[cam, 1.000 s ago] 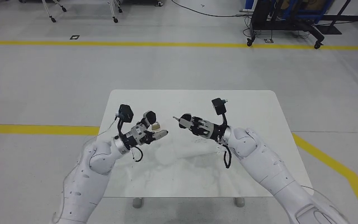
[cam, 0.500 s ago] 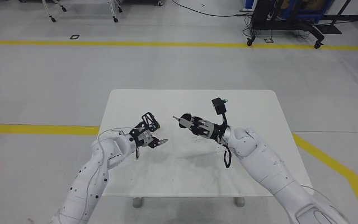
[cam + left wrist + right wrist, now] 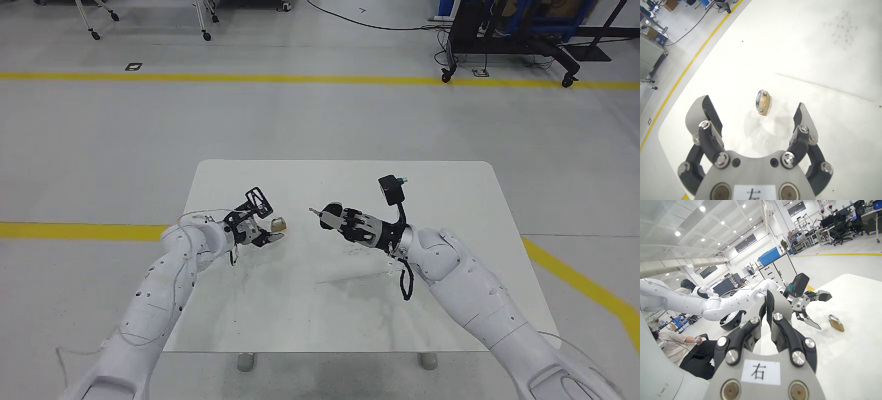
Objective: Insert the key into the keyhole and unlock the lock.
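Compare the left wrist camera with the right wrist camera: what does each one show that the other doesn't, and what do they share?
Left wrist view: the ribbed pads of the left gripper, with the padlock just ahead of the gap between them. Right wrist view: the right gripper, shut, and the left arm from the side. Both: the padlock on the white table, untouched, the open left gripper beside it.

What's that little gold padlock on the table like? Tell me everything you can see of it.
The padlock is small, with a brass-coloured body and a shiny silver shackle that looks closed. It rests on the white table, apparently propped on edge rather than flat. The open left gripper sits close by without touching it; only the table touches it.
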{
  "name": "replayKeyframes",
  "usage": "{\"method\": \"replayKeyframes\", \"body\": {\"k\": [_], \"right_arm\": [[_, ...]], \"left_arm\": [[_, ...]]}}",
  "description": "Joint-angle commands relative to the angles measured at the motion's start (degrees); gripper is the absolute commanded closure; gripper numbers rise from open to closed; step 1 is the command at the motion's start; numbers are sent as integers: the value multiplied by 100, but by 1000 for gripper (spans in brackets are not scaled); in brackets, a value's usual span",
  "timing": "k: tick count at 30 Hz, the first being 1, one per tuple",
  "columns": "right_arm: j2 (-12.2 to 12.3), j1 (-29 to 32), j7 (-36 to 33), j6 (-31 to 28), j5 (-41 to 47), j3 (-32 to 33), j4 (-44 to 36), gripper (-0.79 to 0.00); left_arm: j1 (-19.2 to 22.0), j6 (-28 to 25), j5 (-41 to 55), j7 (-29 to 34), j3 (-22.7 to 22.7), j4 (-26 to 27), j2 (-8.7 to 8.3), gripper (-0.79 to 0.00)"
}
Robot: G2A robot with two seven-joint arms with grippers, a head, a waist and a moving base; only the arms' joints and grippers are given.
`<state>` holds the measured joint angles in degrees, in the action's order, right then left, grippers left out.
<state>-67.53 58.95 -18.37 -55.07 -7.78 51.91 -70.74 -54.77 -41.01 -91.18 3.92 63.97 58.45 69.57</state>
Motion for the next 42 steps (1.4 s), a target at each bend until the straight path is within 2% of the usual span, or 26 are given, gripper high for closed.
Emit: {"method": "replayKeyframes", "body": {"k": [1,4,10,13,14,15,17,18,19,26,32,38,42], "right_arm": [[0,0,0,0,0,0,0,0],[0,0,0,0,0,0,0,0],[0,0,0,0,0,0,0,0],[0,0,0,0,0,0,0,0],[0,0,0,0,0,0,0,0],[0,0,0,0,0,0,0,0],[0,0,0,0,0,0,0,0],[0,0,0,0,0,0,0,0],[0,0,0,0,0,0,0,0],[0,0,0,0,0,0,0,0],[0,0,0,0,0,0,0,0],[0,0,0,0,0,0,0,0],[0,0,0,0,0,0,0,0]], "left_arm": [[200,-18,80,-83,-125,-287,52,-542],[480,-153,96,-62,-350,-604,130,-499],[883,-140,209,82,-716,-1158,300,-533],[1022,-141,242,125,-853,-1371,367,-483],[1056,-154,251,99,-885,-1432,382,-453],[1082,-168,258,58,-908,-1490,393,-363],[1131,-162,196,36,-950,-1601,401,-320],[1145,-138,159,30,-972,-1631,404,-243],[1148,-141,159,-9,-983,-1662,407,0],[1170,-203,129,-345,-944,-1832,363,0],[1121,-627,426,-671,-842,-1920,321,0],[1237,-1483,514,-400,-886,-1936,283,0],[1257,-1619,471,-137,-963,-1821,280,0]]}}
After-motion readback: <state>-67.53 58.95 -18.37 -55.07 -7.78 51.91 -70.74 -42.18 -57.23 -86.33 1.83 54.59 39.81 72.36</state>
